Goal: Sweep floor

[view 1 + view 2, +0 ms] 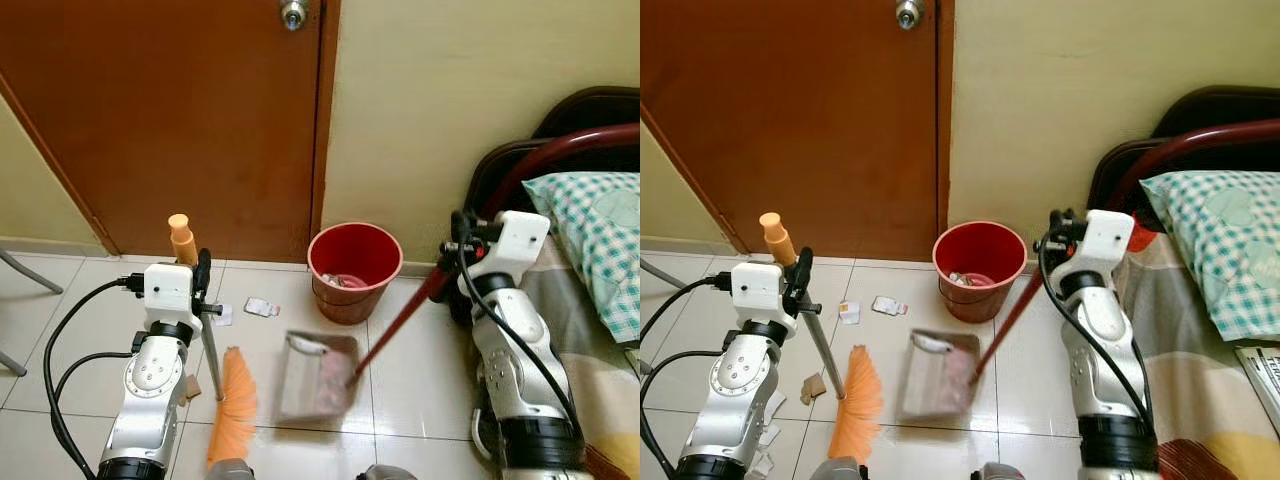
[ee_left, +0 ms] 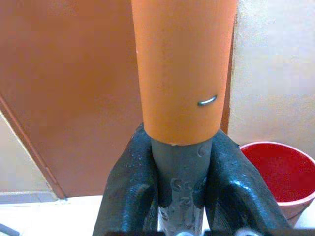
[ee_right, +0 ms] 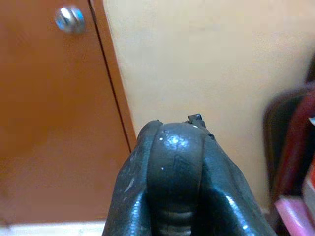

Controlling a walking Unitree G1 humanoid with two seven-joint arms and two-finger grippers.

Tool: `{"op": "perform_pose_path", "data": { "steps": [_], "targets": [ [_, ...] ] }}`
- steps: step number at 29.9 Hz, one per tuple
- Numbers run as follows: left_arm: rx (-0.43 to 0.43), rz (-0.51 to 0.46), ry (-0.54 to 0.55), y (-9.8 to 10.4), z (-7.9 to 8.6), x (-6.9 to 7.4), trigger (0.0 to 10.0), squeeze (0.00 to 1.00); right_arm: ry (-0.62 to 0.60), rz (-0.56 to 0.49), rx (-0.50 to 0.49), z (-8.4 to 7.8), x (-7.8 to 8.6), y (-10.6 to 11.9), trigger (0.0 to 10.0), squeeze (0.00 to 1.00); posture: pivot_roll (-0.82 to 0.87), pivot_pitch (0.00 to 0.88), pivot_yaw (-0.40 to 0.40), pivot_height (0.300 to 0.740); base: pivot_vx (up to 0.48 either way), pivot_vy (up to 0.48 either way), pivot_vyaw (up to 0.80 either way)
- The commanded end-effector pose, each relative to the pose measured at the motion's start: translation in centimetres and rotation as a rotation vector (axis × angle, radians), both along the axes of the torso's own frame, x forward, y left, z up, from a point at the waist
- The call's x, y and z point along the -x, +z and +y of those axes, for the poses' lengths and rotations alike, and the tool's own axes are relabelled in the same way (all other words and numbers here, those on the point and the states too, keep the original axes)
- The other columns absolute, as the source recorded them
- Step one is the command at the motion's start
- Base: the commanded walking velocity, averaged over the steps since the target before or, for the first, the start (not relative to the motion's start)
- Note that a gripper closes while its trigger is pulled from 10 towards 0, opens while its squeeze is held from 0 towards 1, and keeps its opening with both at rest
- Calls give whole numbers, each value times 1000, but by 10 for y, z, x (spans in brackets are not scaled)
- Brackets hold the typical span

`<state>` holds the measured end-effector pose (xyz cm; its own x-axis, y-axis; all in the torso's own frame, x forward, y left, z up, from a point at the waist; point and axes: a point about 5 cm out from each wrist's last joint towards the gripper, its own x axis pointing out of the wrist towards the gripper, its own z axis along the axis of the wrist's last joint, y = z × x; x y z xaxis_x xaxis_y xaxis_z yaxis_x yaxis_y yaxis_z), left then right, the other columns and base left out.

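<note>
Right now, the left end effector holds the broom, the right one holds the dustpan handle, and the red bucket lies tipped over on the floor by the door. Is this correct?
Not quite. The red bucket stands upright by the door, as the left eye view shows. The rest holds: the left end effector grips the broom, and the right end effector holds the dustpan handle.

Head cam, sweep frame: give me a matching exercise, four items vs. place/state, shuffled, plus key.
Items
1. broom
2. dustpan
3. red bucket
4. paper scrap

Places/states
A. against the wall by the door
B. held by the left claw, bristles on the tile
C. loose on the floor between broom and bucket
D. on a red handle held by the right claw, debris inside

Pairs: 1-B, 2-D, 3-A, 4-C
</note>
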<state>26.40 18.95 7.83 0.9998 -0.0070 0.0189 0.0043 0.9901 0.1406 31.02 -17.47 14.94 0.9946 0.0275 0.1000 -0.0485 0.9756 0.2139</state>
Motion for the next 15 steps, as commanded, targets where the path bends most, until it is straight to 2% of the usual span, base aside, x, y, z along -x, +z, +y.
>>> {"op": "perform_pose_path", "data": {
  "steps": [1,9,10,15],
  "targets": [
    [-46,25,30,-3,10,1,10000,0,13,-76,-42,3,-7,23,10000,0,-19,48,-34,740,0,0,0],
    [-34,28,34,-5,5,0,10000,0,46,-174,-95,9,-31,68,10000,0,-20,45,-41,740,0,0,0],
    [-30,29,31,-5,3,0,10000,0,48,-206,-104,11,-36,79,10000,0,-20,45,-42,740,0,0,0],
    [-25,29,31,-6,2,-1,10000,0,43,-271,-108,12,-42,101,10000,0,-18,45,-42,740,0,0,0]
  ]
}}
